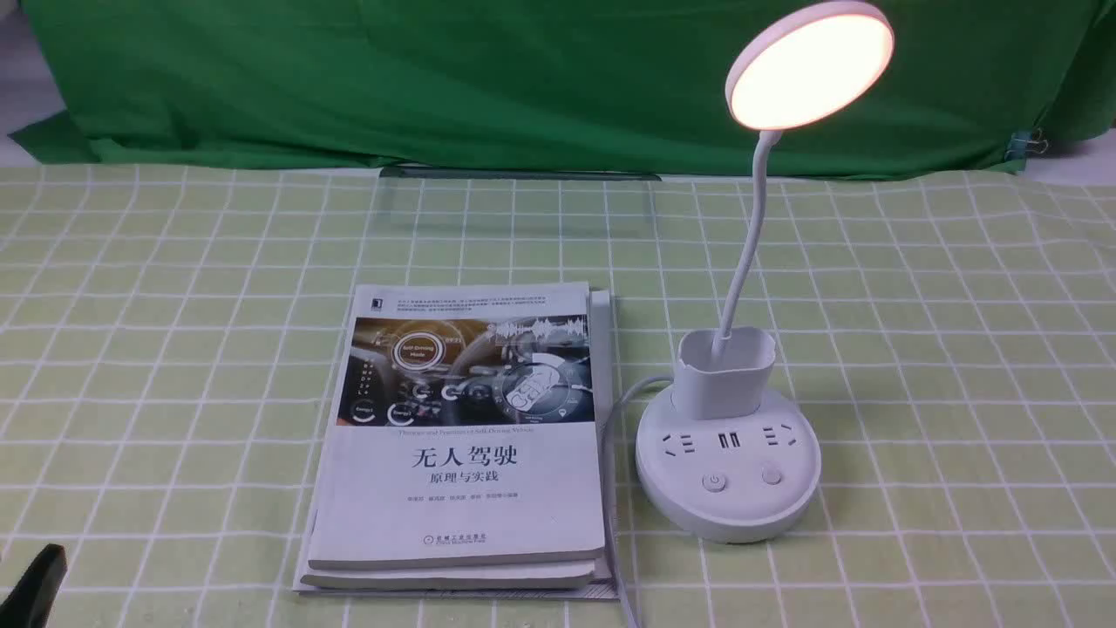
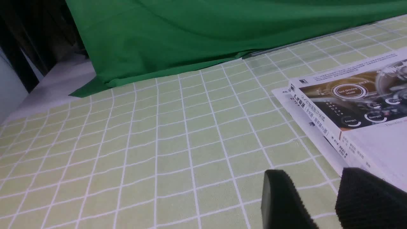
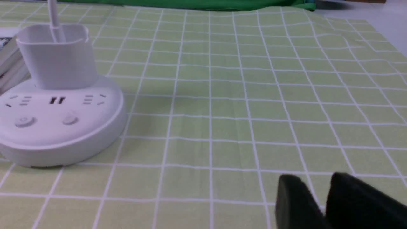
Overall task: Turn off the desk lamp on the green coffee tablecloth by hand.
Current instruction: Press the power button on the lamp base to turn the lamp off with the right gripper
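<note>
The desk lamp stands right of centre on the green coffee tablecloth (image 1: 174, 349). Its disc head (image 1: 809, 65) glows, lit. The round base (image 1: 728, 515) bears two buttons, a power button (image 1: 715, 481) and a plain one (image 1: 772, 475). The base also shows in the right wrist view (image 3: 60, 140), far from my right gripper (image 3: 316, 179), whose fingers are part open, empty. My left gripper (image 2: 314, 178) is open and empty, well above the cloth beside the books; its tip (image 1: 30, 589) shows at the front left corner.
Two stacked books (image 1: 462, 436) lie left of the lamp base, also in the left wrist view (image 2: 365, 105). The lamp's white cable (image 1: 610, 419) runs between books and base toward the front edge. A dark green backdrop cloth (image 1: 436, 78) hangs behind.
</note>
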### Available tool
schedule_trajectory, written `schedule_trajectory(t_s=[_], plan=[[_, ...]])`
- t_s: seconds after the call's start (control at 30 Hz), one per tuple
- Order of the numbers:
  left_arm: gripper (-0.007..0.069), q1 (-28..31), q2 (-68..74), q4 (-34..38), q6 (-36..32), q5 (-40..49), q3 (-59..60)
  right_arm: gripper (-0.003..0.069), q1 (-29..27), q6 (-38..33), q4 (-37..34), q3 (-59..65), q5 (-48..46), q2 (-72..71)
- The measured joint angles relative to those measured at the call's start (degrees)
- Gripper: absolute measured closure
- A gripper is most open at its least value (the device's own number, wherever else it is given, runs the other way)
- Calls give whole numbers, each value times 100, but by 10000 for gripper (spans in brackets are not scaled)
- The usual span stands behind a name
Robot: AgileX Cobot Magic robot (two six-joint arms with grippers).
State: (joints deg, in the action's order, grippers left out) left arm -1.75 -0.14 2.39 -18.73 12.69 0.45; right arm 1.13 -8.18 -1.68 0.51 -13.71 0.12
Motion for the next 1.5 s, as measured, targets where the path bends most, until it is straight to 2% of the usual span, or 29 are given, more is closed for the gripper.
schedule_trajectory(t_s=[1.13, 1.23, 1.4, 1.5], plan=[[382, 0, 0, -2, 0, 0, 0, 419, 0, 24, -20, 0, 18, 0], [382, 0, 0, -7, 0, 0, 0, 418, 0, 732, -579, 0, 302, 0], [382, 0, 0, -9, 0, 0, 0, 418, 0, 2569, -1063, 0, 1139, 0], [382, 0, 0, -9, 0, 0, 0, 418, 0, 2981, -1113, 0, 1471, 0]])
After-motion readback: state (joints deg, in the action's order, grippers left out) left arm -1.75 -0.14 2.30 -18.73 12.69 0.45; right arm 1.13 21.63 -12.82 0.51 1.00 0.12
